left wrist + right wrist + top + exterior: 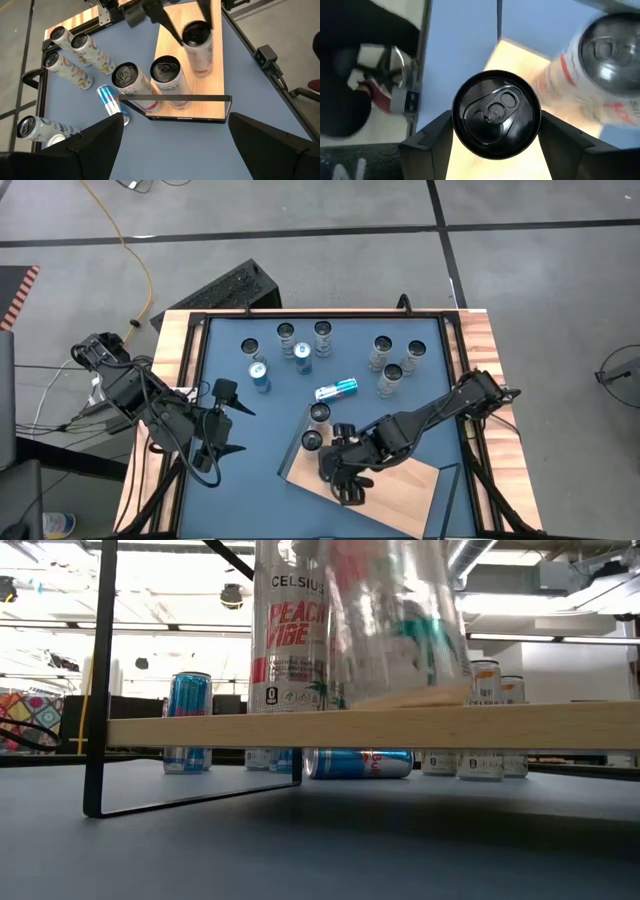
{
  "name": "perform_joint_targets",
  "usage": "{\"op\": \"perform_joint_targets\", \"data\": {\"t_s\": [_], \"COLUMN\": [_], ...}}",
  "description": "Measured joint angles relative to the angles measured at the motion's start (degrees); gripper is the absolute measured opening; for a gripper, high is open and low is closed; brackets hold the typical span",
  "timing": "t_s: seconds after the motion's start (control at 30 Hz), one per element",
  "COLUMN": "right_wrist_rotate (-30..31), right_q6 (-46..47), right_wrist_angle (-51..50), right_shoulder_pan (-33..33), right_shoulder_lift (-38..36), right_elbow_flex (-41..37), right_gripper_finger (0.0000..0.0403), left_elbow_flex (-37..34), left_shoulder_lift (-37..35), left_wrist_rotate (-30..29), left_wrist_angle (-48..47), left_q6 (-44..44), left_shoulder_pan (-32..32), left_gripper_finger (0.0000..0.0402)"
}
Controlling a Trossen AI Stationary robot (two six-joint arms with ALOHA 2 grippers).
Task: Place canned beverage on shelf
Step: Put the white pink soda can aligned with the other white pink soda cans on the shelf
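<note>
Low view: can on the shelf (330, 726) reads "CELSIUS" at its top, "PEACH VIBE" in red below that; this Celsius can (290, 630) also carries a small "0" in a badge near its base; the can beside it (400, 625) is blurred, print unreadable; the blue can lying on its side (360, 763) behind the shelf shows partial red lettering, looks like "Bul", rest cut off; cans further back (485, 720) have orange marks, text too small to read; high and wrist views: no legible print on any can.
</note>
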Motion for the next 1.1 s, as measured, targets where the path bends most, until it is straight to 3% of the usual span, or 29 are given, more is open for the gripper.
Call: {"op": "perform_joint_targets", "data": {"t_s": [0.57, 1.1], "right_wrist_rotate": [2.81, -0.49], "right_q6": [1.60, 4.24], "right_wrist_angle": [-1.92, -1.01], "right_shoulder_pan": [0.34, 0.34], "right_shoulder_lift": [0.98, 0.94], "right_elbow_flex": [2.19, 2.51], "right_gripper_finger": [0.0251, 0.0280], "left_elbow_flex": [0.00, 0.02], "left_shoulder_lift": [0.00, 0.00], "left_wrist_rotate": [0.23, 0.26], "left_wrist_angle": [-0.28, -0.39], "left_q6": [0.17, 0.21], "left_shoulder_pan": [0.00, 0.00], "left_gripper_finger": [0.0348, 0.0348]}}
